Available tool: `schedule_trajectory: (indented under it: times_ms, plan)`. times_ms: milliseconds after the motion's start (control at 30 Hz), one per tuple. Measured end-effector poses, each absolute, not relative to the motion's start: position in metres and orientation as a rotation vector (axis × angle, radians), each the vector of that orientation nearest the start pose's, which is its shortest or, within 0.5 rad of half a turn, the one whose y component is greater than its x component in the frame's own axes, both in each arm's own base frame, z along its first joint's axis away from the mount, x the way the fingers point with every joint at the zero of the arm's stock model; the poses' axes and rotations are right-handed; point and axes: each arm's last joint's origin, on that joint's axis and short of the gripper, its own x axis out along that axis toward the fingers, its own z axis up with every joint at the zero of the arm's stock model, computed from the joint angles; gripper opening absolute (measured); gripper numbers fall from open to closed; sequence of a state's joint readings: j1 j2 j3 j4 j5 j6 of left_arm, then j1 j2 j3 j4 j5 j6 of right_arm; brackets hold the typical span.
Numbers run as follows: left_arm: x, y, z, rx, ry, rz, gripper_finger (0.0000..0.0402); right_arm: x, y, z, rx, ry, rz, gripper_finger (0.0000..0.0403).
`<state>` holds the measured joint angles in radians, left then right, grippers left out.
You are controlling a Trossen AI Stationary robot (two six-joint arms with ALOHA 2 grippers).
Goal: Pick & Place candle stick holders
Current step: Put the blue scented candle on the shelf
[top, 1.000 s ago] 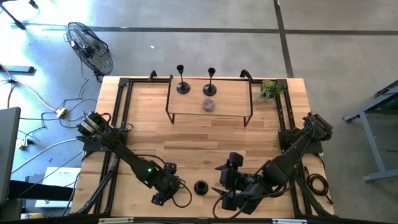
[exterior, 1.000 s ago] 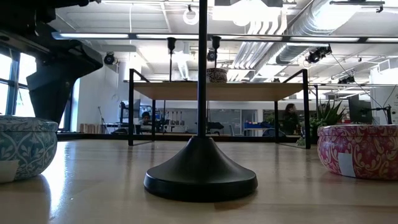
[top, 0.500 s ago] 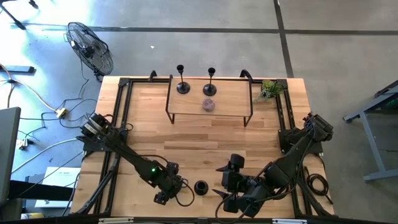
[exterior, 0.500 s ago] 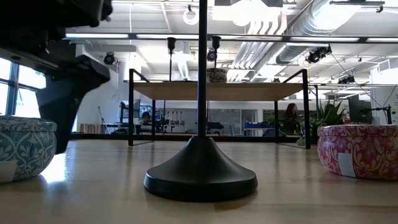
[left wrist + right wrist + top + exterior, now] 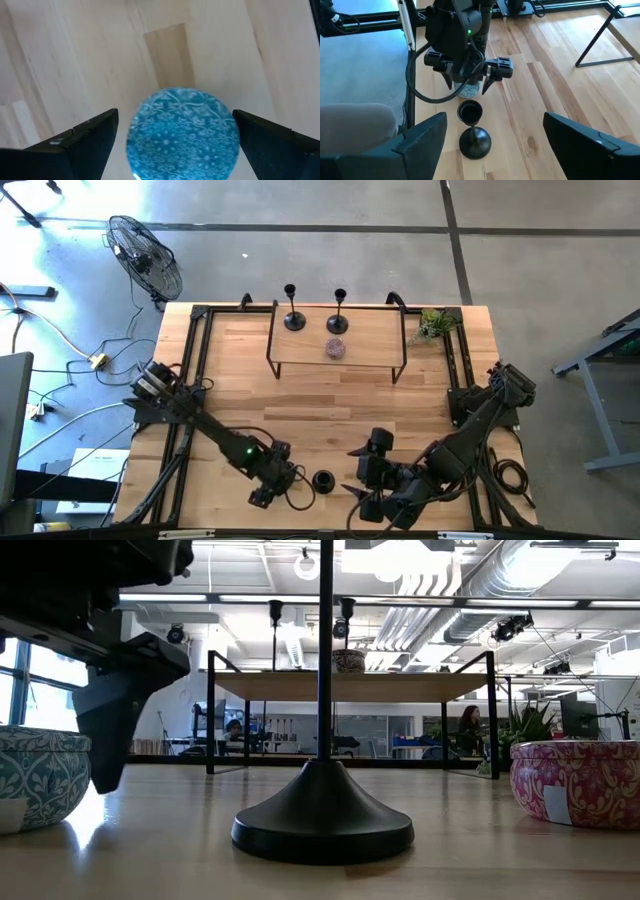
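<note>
Wood planks form the table (image 5: 330,405), which stands on a grey concrete floor, with a small raised shelf (image 5: 335,352) at its far edge. Two black holders (image 5: 292,308) (image 5: 339,312) stand upright on that shelf, beside a small patterned pot (image 5: 335,348). A third holder (image 5: 322,481) stands near the front edge, between the two arms. Each holder is matte black, with a round flared base, a thin straight stem and a small open cup on top. The left pincer (image 5: 170,142) hangs released directly over a blue patterned tin (image 5: 182,132), just beside the third holder. The right pincer (image 5: 492,145) is also released, wide apart, facing that holder (image 5: 472,131) from its other side without touching it. The third holder likely belongs on the shelf next. A sound pick would centre the fingers on the thin stem below the cup, close gently so it does not tip, and lift straight up. The blue tin and a pink tin (image 5: 575,780) sit near, so either arm should approach without nudging them.
</note>
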<state>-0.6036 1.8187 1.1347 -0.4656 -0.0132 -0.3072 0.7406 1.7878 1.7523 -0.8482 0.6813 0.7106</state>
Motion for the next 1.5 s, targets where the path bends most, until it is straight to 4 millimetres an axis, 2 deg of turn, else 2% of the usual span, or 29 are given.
schedule_trajectory:
  times_ms: [400,700,800,1000,1300,1500]
  plan:
    - [0.289,-0.199,0.152,0.048,1.165,-0.374,0.0382,0.290,0.247,0.343,0.116,0.634,-0.176,0.0327]
    - [0.289,-0.199,0.152,0.023,1.167,-0.373,0.0380,0.290,0.247,0.343,0.115,0.633,-0.177,0.0327]
    - [0.289,-0.199,0.152,0.022,1.168,-0.363,0.0361,0.290,0.247,0.343,0.115,0.633,-0.177,0.0327]
    - [0.289,-0.199,0.152,0.021,1.165,-0.355,0.0288,0.290,0.247,0.343,0.115,0.633,-0.177,0.0327]
    - [0.289,-0.199,0.152,0.010,1.168,-0.354,0.0288,0.290,0.247,0.343,0.116,0.635,-0.175,0.0327]
    - [0.288,-0.199,0.157,0.009,1.235,-0.345,0.0288,0.290,0.247,0.343,0.116,0.635,-0.174,0.0327]
